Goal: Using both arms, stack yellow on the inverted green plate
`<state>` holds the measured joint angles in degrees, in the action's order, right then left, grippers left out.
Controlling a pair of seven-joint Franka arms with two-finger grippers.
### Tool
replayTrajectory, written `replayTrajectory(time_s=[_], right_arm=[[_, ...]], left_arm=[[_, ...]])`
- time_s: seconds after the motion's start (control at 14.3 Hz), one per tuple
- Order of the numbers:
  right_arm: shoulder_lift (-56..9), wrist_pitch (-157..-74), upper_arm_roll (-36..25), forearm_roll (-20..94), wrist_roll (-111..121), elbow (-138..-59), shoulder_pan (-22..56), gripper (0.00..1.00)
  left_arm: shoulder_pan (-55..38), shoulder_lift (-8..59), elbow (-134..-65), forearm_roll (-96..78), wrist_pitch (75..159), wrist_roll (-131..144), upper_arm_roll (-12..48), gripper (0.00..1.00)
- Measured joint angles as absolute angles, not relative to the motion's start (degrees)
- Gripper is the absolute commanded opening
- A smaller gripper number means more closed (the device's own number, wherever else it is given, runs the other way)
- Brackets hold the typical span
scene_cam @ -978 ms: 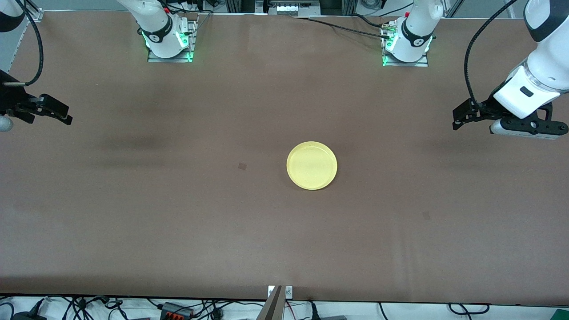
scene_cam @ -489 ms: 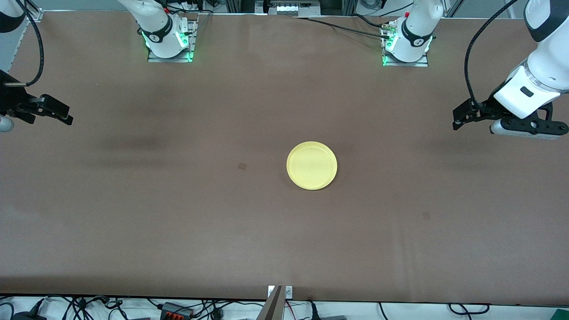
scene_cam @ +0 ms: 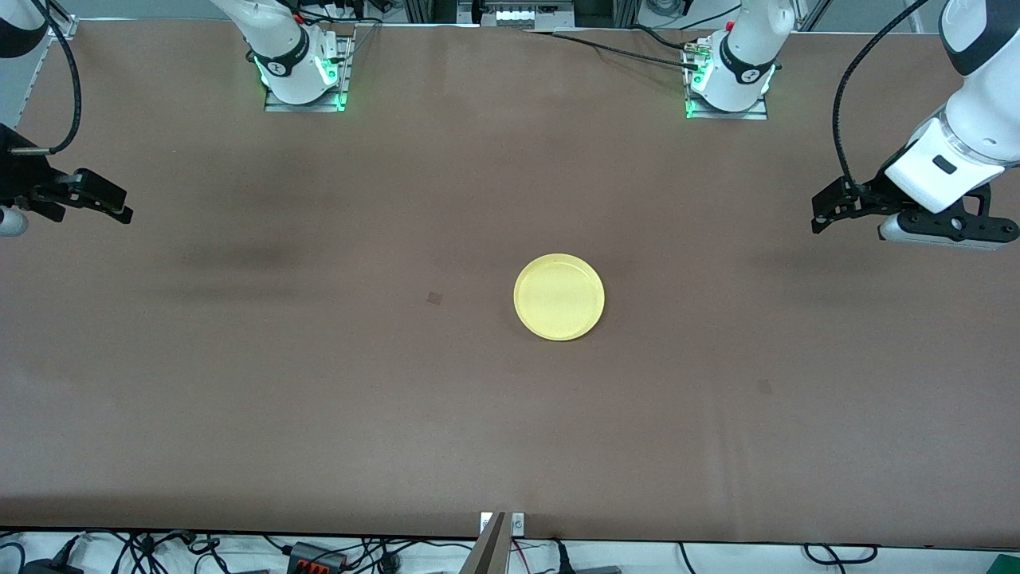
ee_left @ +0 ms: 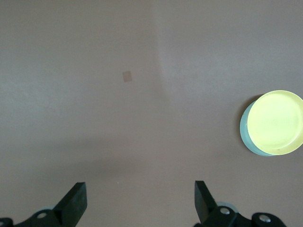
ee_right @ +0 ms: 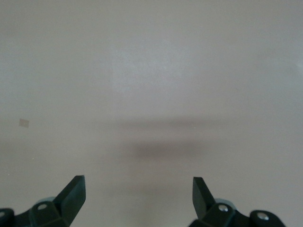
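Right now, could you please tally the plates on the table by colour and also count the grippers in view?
Yellow plates: 1, the yellow plate, lying on top of the green one.
Green plates: 1, the green plate, only its edge showing under the yellow.
Grippers: 2, the left gripper and the right gripper, both with fingers open, waiting over the table's ends.
Total: 4.

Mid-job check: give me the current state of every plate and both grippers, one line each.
yellow plate: upright, stacked on the green plate, near the table's middle, free of both grippers.
green plate: under the yellow plate, only an edge showing in the left wrist view; cannot tell if inverted.
left gripper: open, empty, up over the left arm's end of the table.
right gripper: open, empty, up over the right arm's end.
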<state>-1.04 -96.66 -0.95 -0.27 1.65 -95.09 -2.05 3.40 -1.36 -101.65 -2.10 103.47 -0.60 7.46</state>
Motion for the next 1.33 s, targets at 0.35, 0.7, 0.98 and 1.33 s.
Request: replayTrajectory(time_s=[0.35, 0.7, 0.98, 1.33], right_arm=[[-0.2, -96.1, -0.9, -0.3, 1.6, -96.0, -2.2, 1.00], [0.0, -96.1, -0.7, -0.3, 1.7, -96.1, -2.2, 1.00], [0.0, -96.1, -0.7, -0.3, 1.7, -96.1, -2.2, 1.00], [0.0, -96.0, -0.1, -0.3, 1.7, -96.1, -2.2, 1.00]], left_arm=[[3.4, -1.4, -101.6, -2.1, 103.5, -0.6, 7.5, 1.00], [3.4, -1.4, -101.6, -2.1, 103.5, -0.6, 7.5, 1.00], [3.4, -1.4, -101.6, -2.1, 103.5, -0.6, 7.5, 1.00], [3.4, -1.3, -101.6, -2.1, 103.5, -0.6, 7.5, 1.00]])
